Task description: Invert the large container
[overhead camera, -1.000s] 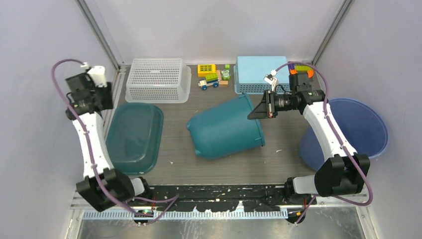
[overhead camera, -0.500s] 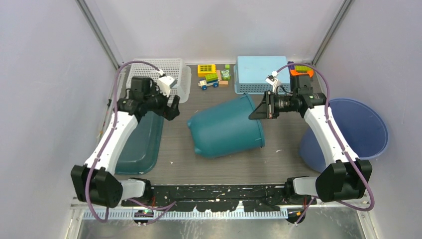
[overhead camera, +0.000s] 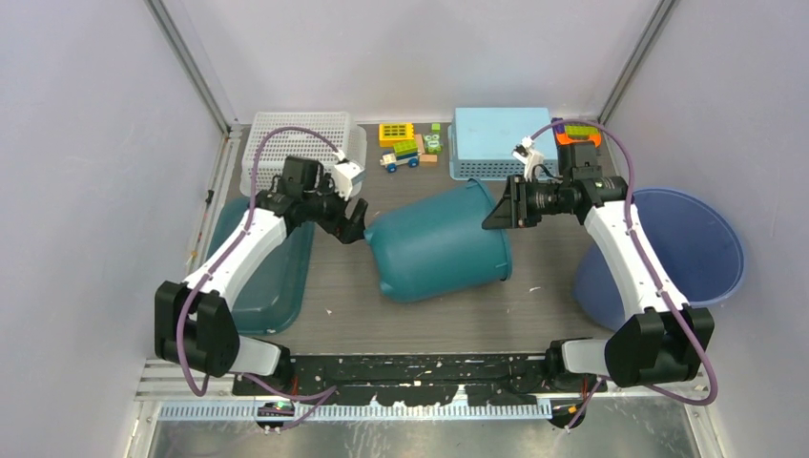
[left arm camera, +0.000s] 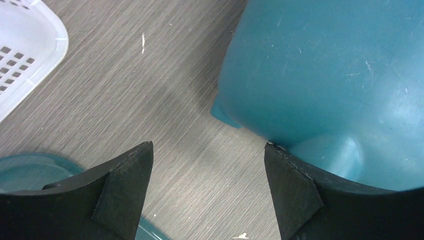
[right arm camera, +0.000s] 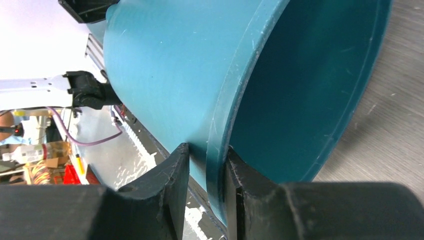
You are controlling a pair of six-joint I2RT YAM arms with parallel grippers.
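The large container (overhead camera: 434, 243) is a teal bucket lying on its side in the middle of the table, mouth to the right. My right gripper (overhead camera: 496, 212) straddles its upper rim; in the right wrist view the rim (right arm camera: 220, 125) runs between the fingers of the gripper (right arm camera: 207, 150), the inner finger against it and a narrow gap at the outer finger. My left gripper (overhead camera: 355, 227) stands open at the bucket's closed base. In the left wrist view the gripper (left arm camera: 207, 150) has bare table between its jaws, and its right finger touches the container (left arm camera: 325, 75).
A white mesh basket (overhead camera: 300, 153) stands back left, with a teal basin (overhead camera: 258, 262) in front of it. A light blue crate (overhead camera: 501, 141) and toy blocks (overhead camera: 405, 145) sit at the back. A big blue tub (overhead camera: 682, 248) leans at the right.
My left arm swung in from the far left to the container's base, opening its jaws. The right jaws loosened slightly on the rim. The container shifted a little to the right.
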